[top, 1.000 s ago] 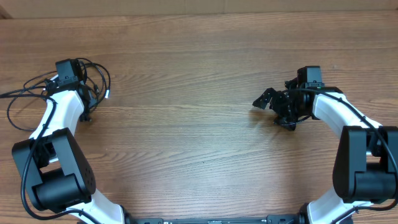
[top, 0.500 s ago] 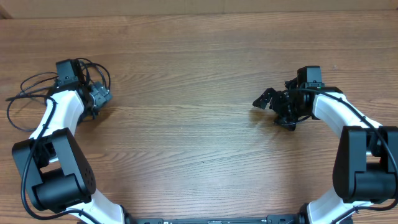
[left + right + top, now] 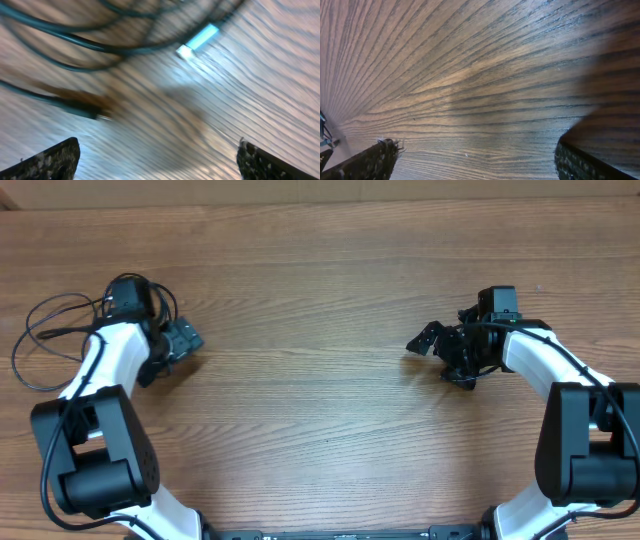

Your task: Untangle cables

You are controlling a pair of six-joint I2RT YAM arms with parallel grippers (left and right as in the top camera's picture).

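The cables (image 3: 60, 332) are thin black cords lying in loose loops at the table's far left, behind my left arm. My left gripper (image 3: 185, 339) is open and sits just right of the loops, with nothing in it. Its wrist view is blurred: cable strands (image 3: 75, 42) cross the top, a light silver-tipped plug (image 3: 199, 39) lies among them, and a dark plug (image 3: 85, 107) lies lower left, all ahead of the open left gripper (image 3: 157, 162). My right gripper (image 3: 438, 358) is open over bare wood at the right, and the right gripper (image 3: 475, 162) holds nothing.
The wooden table (image 3: 320, 290) stretches between the two arms. Its back edge runs along the top of the overhead view. Thicker black cables run along both white arms.
My left gripper has opened, let go of the cables and swung right, away from the bunch. The loops have settled at the far left. The right arm has not moved.
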